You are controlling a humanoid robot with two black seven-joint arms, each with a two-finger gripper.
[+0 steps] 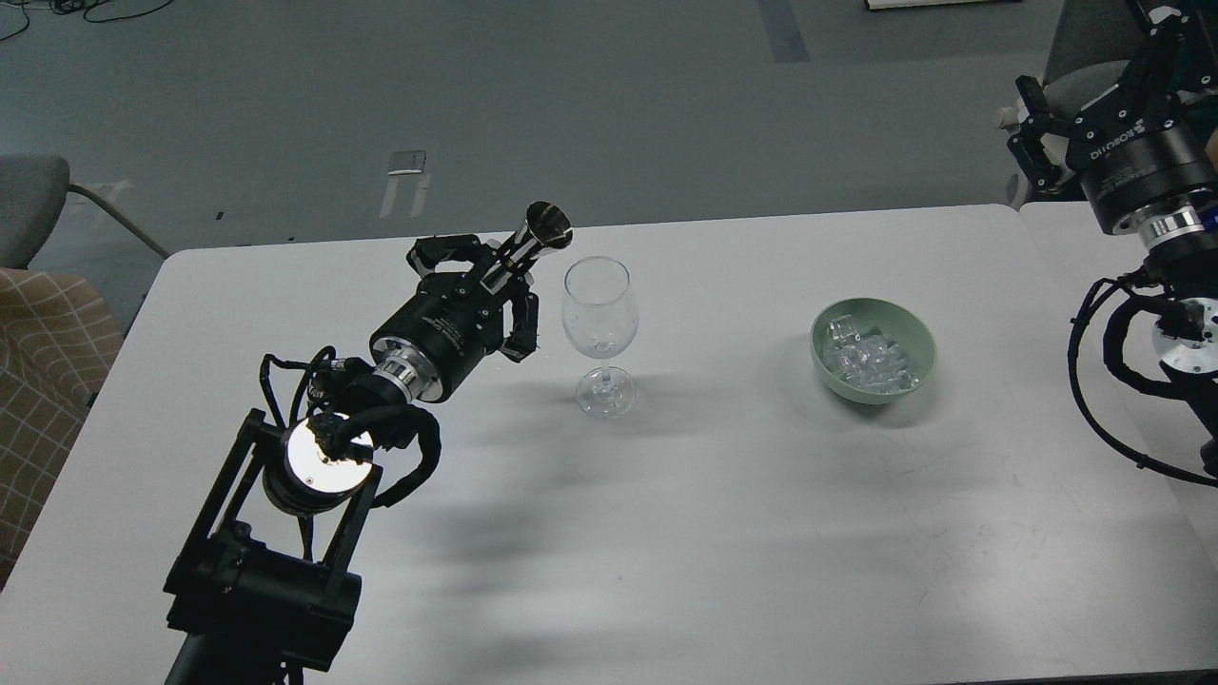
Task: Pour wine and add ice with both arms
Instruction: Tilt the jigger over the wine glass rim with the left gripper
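A clear wine glass (598, 309) stands upright mid-table and looks empty. My left gripper (495, 274) is shut on a shiny metal measuring cup (540, 231), held tilted with its mouth just left of the glass's rim, slightly above it. No liquid shows. A pale green bowl (918, 333) to the right holds several clear ice cubes (864, 360). My right gripper (1075, 90) hangs high beyond the table's far right corner, fingers spread and empty, far from the bowl.
The white table (723, 533) has a rounded far edge and a seam (1023, 214) to a second tabletop at the right. A chair (29, 205) and checked fabric (43, 381) stand off the left edge. A grey chair (1080, 71) sits behind the right gripper.
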